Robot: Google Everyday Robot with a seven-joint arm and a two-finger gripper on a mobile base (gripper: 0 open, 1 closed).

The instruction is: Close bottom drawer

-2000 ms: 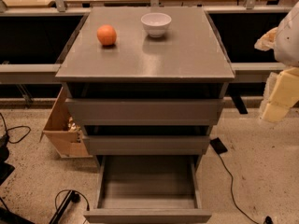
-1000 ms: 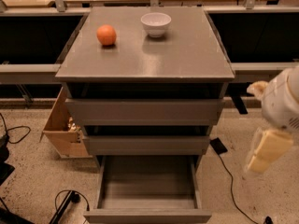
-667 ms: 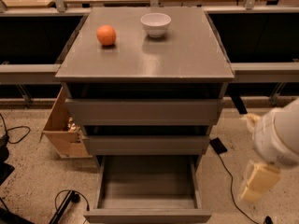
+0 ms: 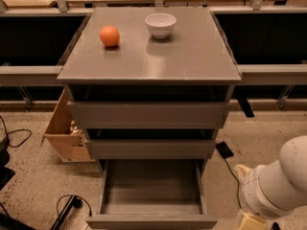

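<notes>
The bottom drawer (image 4: pixel 151 221) of the grey cabinet is pulled far out. Its boxy tray (image 4: pixel 151 188) is empty and its flat front panel lies at the lower edge of the camera view. My white arm (image 4: pixel 280 183) enters from the lower right. My gripper (image 4: pixel 252 222) shows as two cream-coloured fingers, one of them at the bottom edge, to the right of the drawer's front corner and apart from it. The other finger is in view higher up.
The top drawer (image 4: pixel 147 114) and middle drawer (image 4: pixel 149 148) stand slightly out. An orange (image 4: pixel 110 35) and a white bowl (image 4: pixel 160 24) sit on the cabinet top (image 4: pixel 192 56). A wooden box (image 4: pixel 62 128) stands at the left. Cables (image 4: pixel 67 206) and a black object (image 4: pixel 224 150) lie on the floor.
My arm has swung down from beside the cabinet top to the lower right corner, so the gripper has dropped low in the view. The drawer has not moved.
</notes>
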